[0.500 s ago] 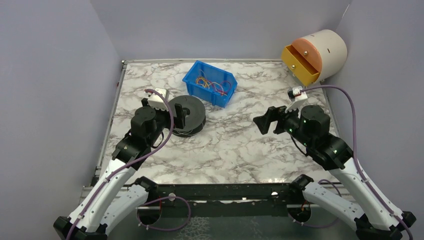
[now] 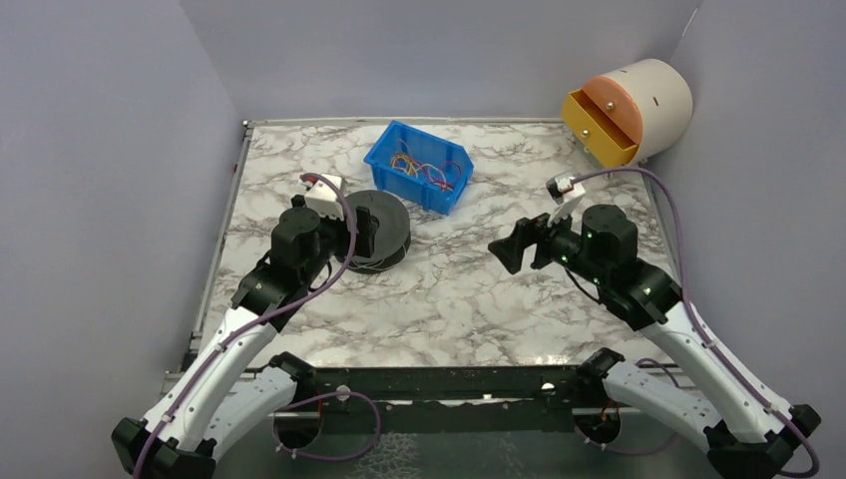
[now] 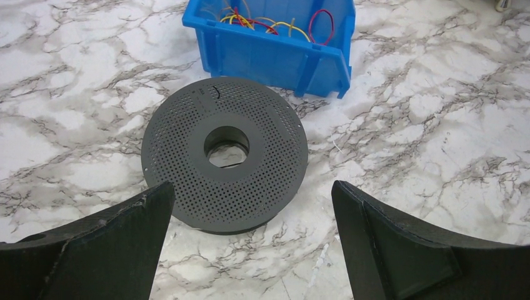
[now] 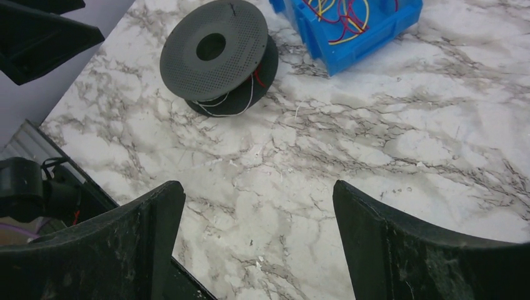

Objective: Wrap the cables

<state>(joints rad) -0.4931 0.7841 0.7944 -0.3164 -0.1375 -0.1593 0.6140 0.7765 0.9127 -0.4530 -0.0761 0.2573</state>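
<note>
**A:** Which step is in hand now?

**B:** The very beginning, I think. The cables [image 2: 419, 168] lie tangled inside the blue bin [image 3: 262, 59], in the upper middle of the top view, and no gripper touches them. They are hair-thin and floppy, mostly red and yellow, with some dark ones.

**A:** And the grippers?

**B:** The left gripper [image 3: 251, 184] is spread wide and holds nothing; it hangs just in front of the black spool [image 3: 269, 169]. The right gripper [image 4: 257, 184] is also released and empty, over the bare marble surface [image 2: 479, 299] at centre right, well apart from the bin.

**A:** What is the spool like?

**B:** It has two round flanges of matt dark plastic, full of small holes, and a hollow hub. It rests on one flange, near the bin. In the right wrist view a pale strand [image 4: 219, 114] shows between the flanges.

**A:** What does the next move call for?

**B:** In my judgement, one gripper must reach into the bin and pinch a single wire. This is difficult because they are so thin and knotted together. The other should probably steady the spool, since it looks light and could slide on the smooth marble.
</note>
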